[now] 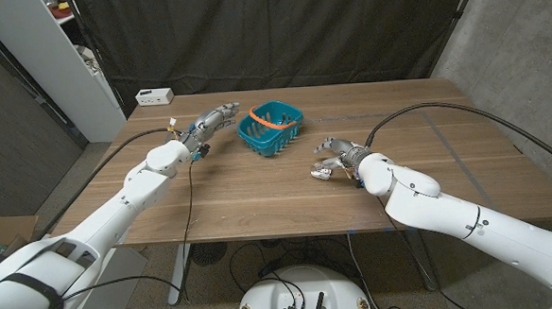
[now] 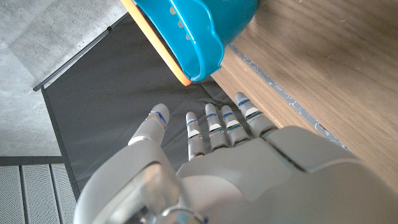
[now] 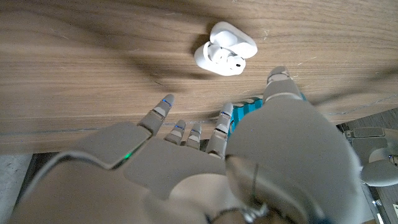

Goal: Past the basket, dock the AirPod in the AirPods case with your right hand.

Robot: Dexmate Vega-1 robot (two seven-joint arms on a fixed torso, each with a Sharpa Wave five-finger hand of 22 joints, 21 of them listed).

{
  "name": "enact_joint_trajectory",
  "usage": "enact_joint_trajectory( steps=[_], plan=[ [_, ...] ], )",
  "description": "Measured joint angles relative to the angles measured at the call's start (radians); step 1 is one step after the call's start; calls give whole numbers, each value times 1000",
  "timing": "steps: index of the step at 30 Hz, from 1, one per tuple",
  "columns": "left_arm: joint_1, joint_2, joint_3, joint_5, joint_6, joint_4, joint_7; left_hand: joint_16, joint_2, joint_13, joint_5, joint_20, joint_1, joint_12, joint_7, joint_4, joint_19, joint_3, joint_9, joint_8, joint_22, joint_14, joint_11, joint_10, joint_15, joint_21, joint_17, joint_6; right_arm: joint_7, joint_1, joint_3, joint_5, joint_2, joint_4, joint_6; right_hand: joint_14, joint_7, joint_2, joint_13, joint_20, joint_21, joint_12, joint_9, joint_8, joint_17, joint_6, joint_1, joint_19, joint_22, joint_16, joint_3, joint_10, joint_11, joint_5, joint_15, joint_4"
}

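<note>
Right hand (image 1: 336, 157): fingers spread, holding nothing, just beside the case.
AirPods case (image 3: 224, 48): lid open, AirPod (image 3: 231, 58) docked.
Basket (image 1: 270, 128): at 11 o'clock from the case.
Left hand (image 1: 208, 121): fingers straight, empty.

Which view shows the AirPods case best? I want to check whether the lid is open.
The right wrist view: the AirPods case lies open on the table beyond the right hand, an earbud visible inside. In the head view it is a small white blur by that hand.
</note>
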Motion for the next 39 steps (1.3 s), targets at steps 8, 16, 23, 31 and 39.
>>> enact_joint_trajectory(
  steps=[8,16,23,31,39],
  plan=[
    [-26,-18,10,7,-22,48,-16,0,0,0,0,0,10,0,-3,-4,0,-4,0,0,0,0,0,0,0,0,0,3,-98,-33,-23,-23,23,-13,-37,0,-9,0,-5,-1,-7,0,6,0,-7,-9,0,-29,0,0,0,-3,-19,6,0,-7],
    [-50,-34,20,16,-42,89,-28,0,-4,0,0,1,14,0,-3,-4,-10,-4,0,0,-3,0,0,0,0,0,0,3,-153,-63,-34,-34,42,-20,-83,0,-22,-5,-7,5,-7,0,12,6,-14,4,-5,-48,-5,0,-3,5,-28,6,0,-12],
    [-67,-45,30,25,-51,112,-30,0,-4,0,0,0,14,0,-3,-8,-11,-8,0,0,-3,0,0,0,0,0,0,3,-229,-95,-32,-33,48,-21,-99,4,-46,-12,-13,-3,-3,4,22,36,-30,69,1,-55,-5,0,2,32,-48,11,-4,-26],
    [-76,-53,38,34,-51,118,-26,0,-4,0,0,0,22,0,-3,-8,-11,-8,0,0,-3,0,0,0,0,0,0,3,-270,-121,-21,-16,48,-16,-85,21,-64,-12,-18,-14,-2,11,32,73,-46,162,2,-43,-5,5,8,63,-52,15,-5,-31],
    [-78,-54,42,38,-42,111,-21,0,-4,0,0,0,22,0,-3,-4,-11,-13,0,-5,-3,-6,0,0,-5,0,0,3,-286,-133,-10,8,46,-8,-76,37,-54,3,-24,-15,-2,22,32,105,-60,273,-13,-43,-5,9,10,104,-54,15,0,-29]
  ],
)
